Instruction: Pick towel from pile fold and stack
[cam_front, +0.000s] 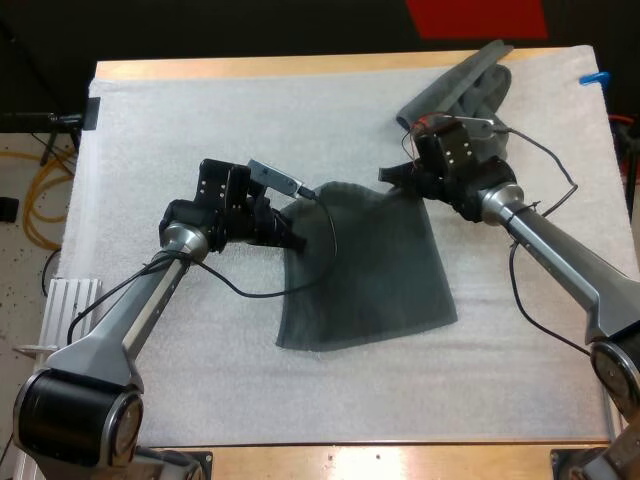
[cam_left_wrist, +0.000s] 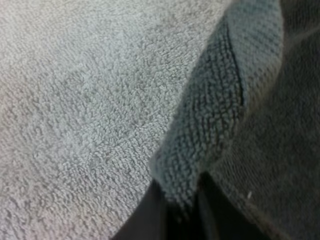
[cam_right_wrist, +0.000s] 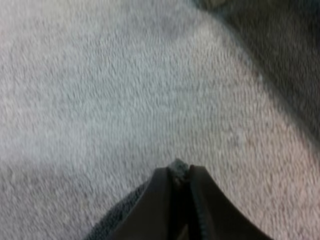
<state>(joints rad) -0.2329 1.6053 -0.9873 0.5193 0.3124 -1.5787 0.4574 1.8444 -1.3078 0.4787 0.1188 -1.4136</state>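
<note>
Wooden desk (cam_front: 250, 66), with the white mat (cam_front: 180, 130) spread wide beneath the towel (cam_front: 370, 270). The towel is dark grey-green with a nubby weave, and it lies mostly flat. The left jaws clamp its far left corner, cloth squeezed tight between them. The right jaws pinch its far right corner, with just a tuft poking out. Beyond that far right corner sits a crumpled towel (cam_front: 470, 85), bunched and ridged.

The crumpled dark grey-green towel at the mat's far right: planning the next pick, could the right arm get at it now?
Probably not yet: the right gripper is shut on a corner of the spread dark grey-green towel and must release first. The crumpled towel lies close beyond it, nothing between.
</note>
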